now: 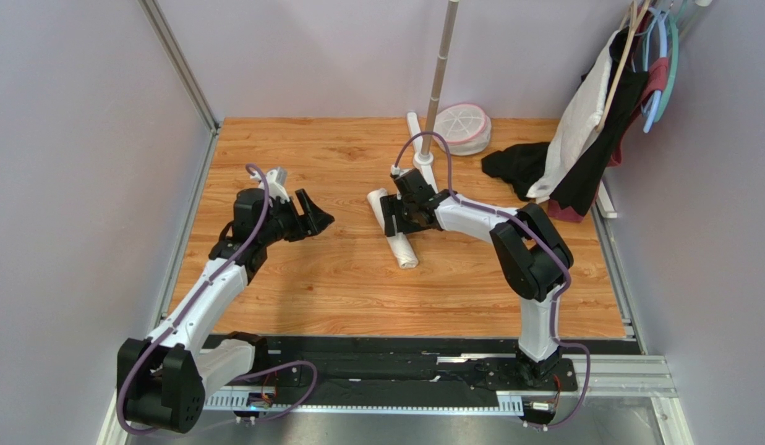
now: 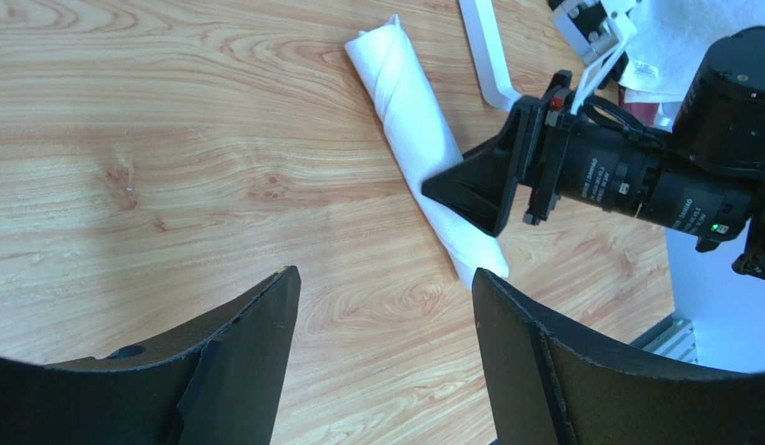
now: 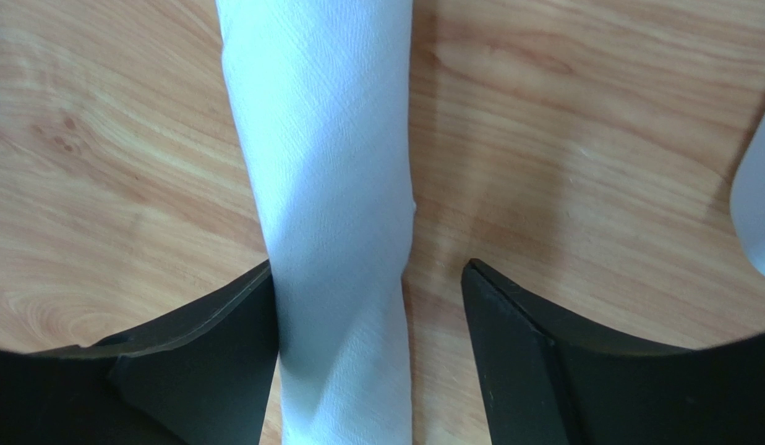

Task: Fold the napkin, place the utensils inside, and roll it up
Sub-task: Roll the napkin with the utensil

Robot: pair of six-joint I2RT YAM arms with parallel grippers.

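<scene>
1. Nearest to us, the right fingers [image 3: 200,352] are standing spread around the napkin [image 3: 330,167] and pinching nothing. One finger is touching the roll's side. The other is sitting apart from it, with bare counter [image 3: 590,139] showing in the gap.
2. We are judging that touching finger to be the first risk. If the fingers are pulling away at a slant, it may be dragging the outer layer and loosening the diagonal wrap.
3. The napkin is lying rolled up on the counter between the two arms, nearer the right one. Nothing is clamping it, so the soft cloth may be springing open by itself.
4. We are not seeing the fork anywhere, and we cannot tell whether it is sitting inside the roll. If it is, a nudge may be sending it sliding out of an open end.
5. The left fingers [image 2: 228,371] are spread and empty, hovering well apart from the roll. They are not placed to steady it if it unrolls.
6. A white stand foot [image 2: 488,56] is lying near the roll's far end. A careless sweep of the right arm may be pushing the roll against it.
</scene>
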